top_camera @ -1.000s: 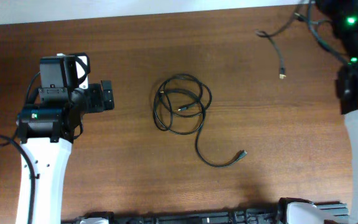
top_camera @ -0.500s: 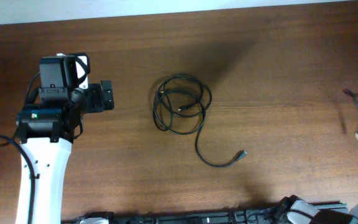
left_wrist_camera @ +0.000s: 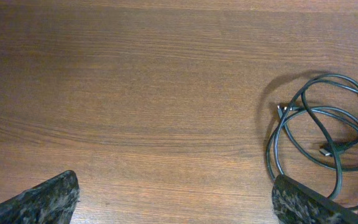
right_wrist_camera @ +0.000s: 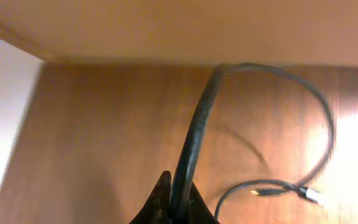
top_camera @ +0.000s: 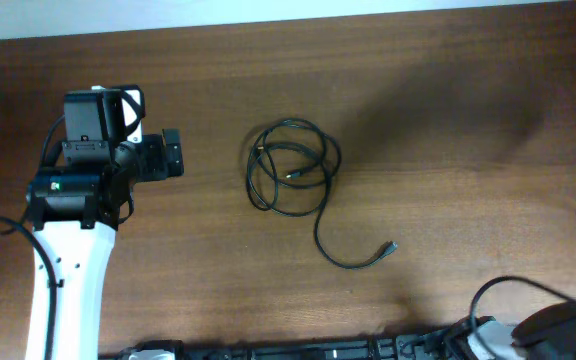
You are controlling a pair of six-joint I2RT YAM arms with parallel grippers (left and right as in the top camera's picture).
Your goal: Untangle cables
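The cables (top_camera: 288, 168) lying on the counter (top_camera: 448, 120) form one loose coil near its middle. A single tail leaves the coil's near side and curves off to the right, ending in a small plug (top_camera: 391, 246). The left fingers (top_camera: 171, 160) are spread wide and hold nothing. They point mostly down at bare counter beside the coil, which lies level with them and off to their right. In the left wrist view the coil (left_wrist_camera: 322, 140) sits just beyond the right-hand fingertip, off the centre line. A separate cable (right_wrist_camera: 194, 137) is pinched in the closed right fingers (right_wrist_camera: 163, 202) at the far right edge, well apart from the coil. The left arm is clearly the nearer one, and a reach for the coil would likely need a shift to the right first.
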